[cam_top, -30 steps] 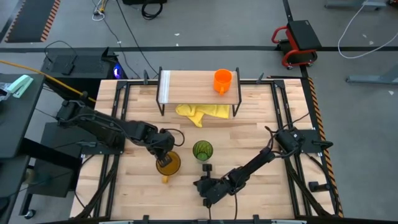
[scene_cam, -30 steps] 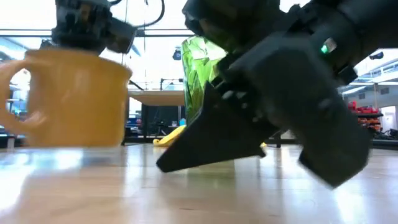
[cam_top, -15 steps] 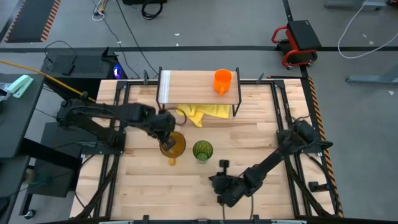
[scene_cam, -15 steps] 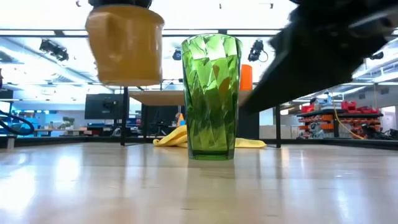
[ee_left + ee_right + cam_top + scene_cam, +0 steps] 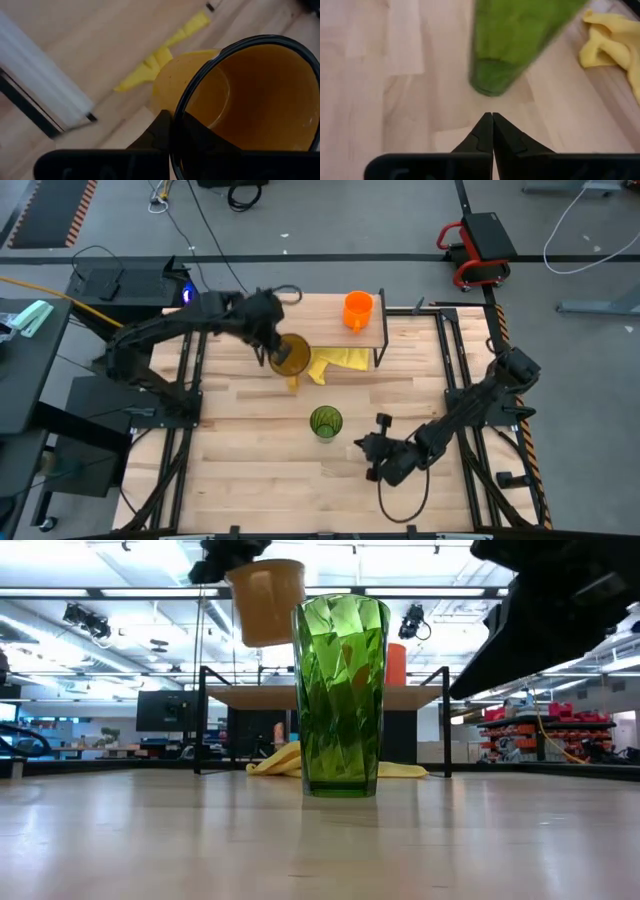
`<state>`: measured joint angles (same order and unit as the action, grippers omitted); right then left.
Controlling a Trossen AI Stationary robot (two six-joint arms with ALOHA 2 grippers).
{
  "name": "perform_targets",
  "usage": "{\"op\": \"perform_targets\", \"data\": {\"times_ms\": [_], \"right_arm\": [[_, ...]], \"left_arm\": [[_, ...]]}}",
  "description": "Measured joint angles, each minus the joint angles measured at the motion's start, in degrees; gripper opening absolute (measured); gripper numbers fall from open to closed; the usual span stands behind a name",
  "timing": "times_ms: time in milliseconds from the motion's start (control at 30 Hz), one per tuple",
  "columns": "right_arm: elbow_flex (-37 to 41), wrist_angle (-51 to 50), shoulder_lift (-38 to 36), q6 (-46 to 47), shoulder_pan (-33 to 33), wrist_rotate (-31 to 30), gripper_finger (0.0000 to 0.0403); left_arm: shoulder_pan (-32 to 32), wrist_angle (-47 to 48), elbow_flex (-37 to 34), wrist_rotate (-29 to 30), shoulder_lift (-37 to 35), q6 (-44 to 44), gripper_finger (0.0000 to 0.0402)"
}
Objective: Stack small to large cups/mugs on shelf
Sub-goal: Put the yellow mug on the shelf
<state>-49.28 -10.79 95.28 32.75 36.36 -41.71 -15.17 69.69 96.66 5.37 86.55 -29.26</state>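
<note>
High view: my left tool point(image 5: 277, 348) carries the amber mug point(image 5: 292, 357) in the air over the shelf point(image 5: 330, 325) front edge, near its pale strip end; the orange mug point(image 5: 358, 310) stands on the shelf toward its other end.
High view, right side: my right tool point(image 5: 378, 448) hangs low over the counter point(image 5: 240, 470), just beside the green tumbler point(image 5: 325, 423); bare counter lies all round the tumbler.
Low view: only here the amber mug point(image 5: 267, 600) shows lifted above shelf height; the tumbler point(image 5: 341, 695) stands upright on the counter, a yellow cloth point(image 5: 290, 762) behind it under the shelf.
Left wrist view: my left tool is clamped on the mug point(image 5: 235, 100) rim, one finger point(image 5: 160, 132) outside the wall.
Right wrist view: my right tool point(image 5: 492, 131) has its fingers together, holding nothing, the tumbler point(image 5: 512, 42) straight ahead, apart.
</note>
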Motion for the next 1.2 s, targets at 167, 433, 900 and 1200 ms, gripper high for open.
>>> {"op": "perform_targets", "data": {"times_ms": [167,433,900,1200], "right_arm": [[2.43,0.08,-3.4,-1.15,-2.15,1.22,0.0005],[5.1,-0.44,-6.13,-1.83,-3.89,3.65,0.0005],[5.62,-2.82,-6.8,-4.27,-7.3,7.08,0.0005],[5.62,-3.34,-6.8,-4.87,-8.26,7.1,0.0005]], "left_arm": [[-4.07,2.78,11.77,-1.23,8.08,4.79,0.0024],[-10.3,14.51,35.55,-6.17,23.51,10.63,0.0024],[-22.9,14.29,36.28,-13.48,26.07,12.35,0.0024],[-22.15,14.62,36.28,-13.86,29.02,14.07,0.0024]]}}
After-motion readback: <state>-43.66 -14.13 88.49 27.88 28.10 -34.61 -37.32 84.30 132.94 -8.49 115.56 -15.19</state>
